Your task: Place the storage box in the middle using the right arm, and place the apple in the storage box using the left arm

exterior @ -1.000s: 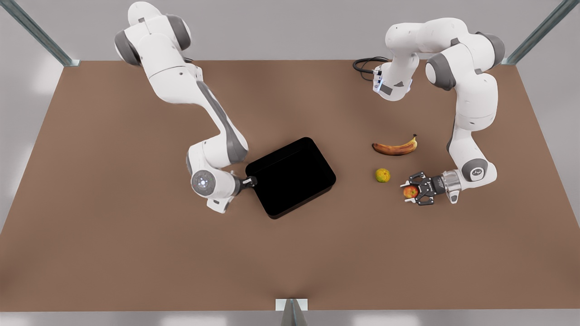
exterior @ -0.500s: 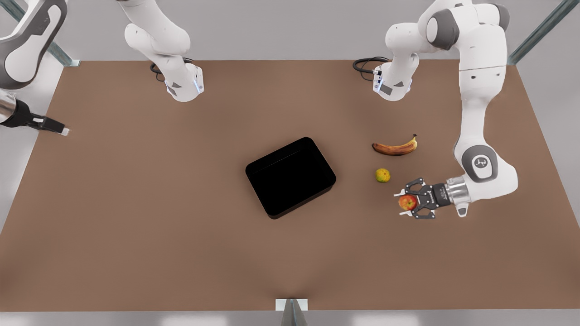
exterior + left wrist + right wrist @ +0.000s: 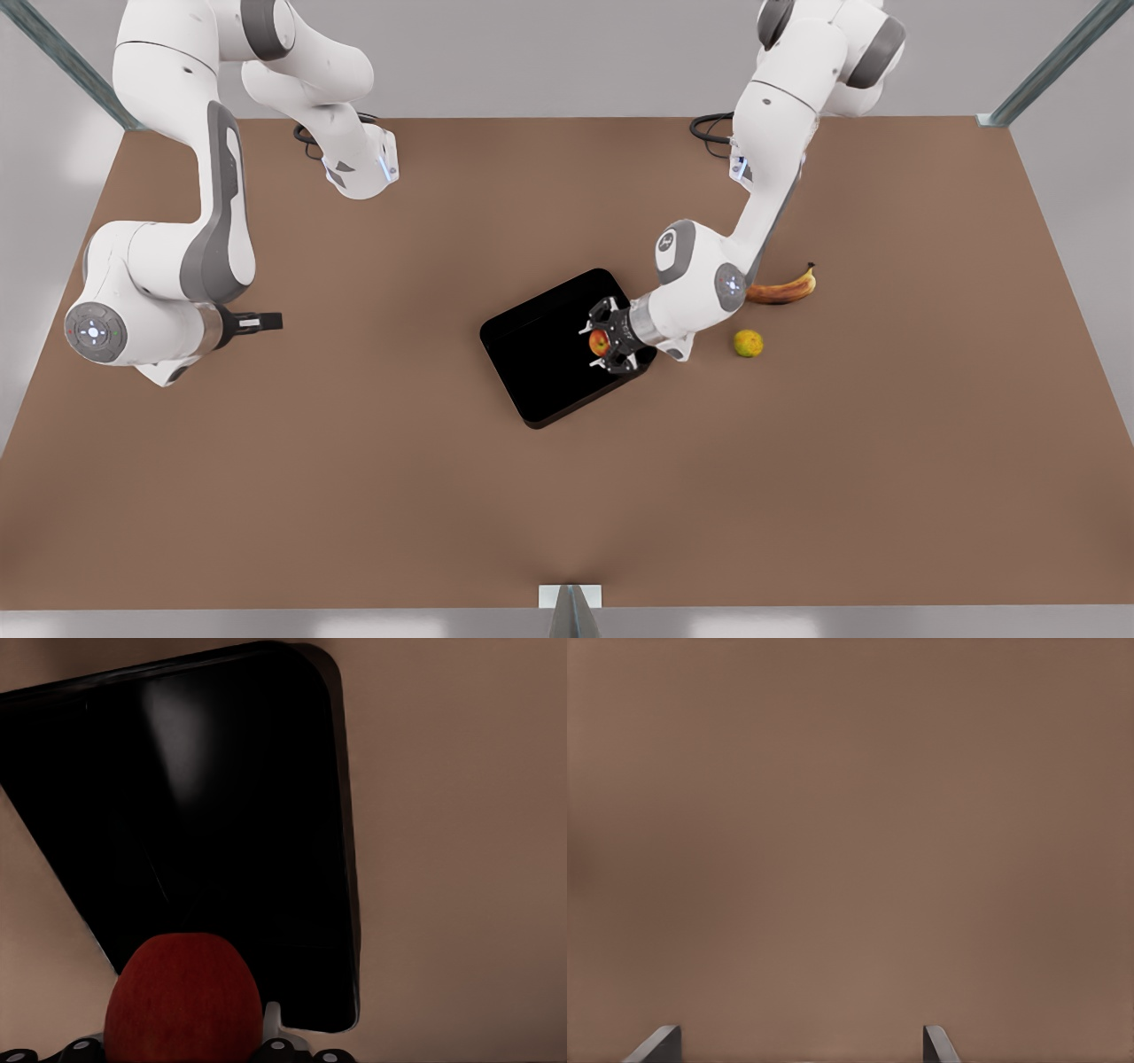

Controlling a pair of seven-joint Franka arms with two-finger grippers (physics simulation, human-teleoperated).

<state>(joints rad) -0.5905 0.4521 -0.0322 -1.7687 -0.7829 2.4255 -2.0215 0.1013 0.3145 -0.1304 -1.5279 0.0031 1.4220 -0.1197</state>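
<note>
the left claw [image 3: 603, 341], gripping the apple [image 3: 600, 340], has swung from the surface [image 3: 797, 496] to above the storage box [image 3: 549, 354], mid-surface; release comes next. the right claw [image 3: 270, 321], fingers wide, waits far right.
</note>
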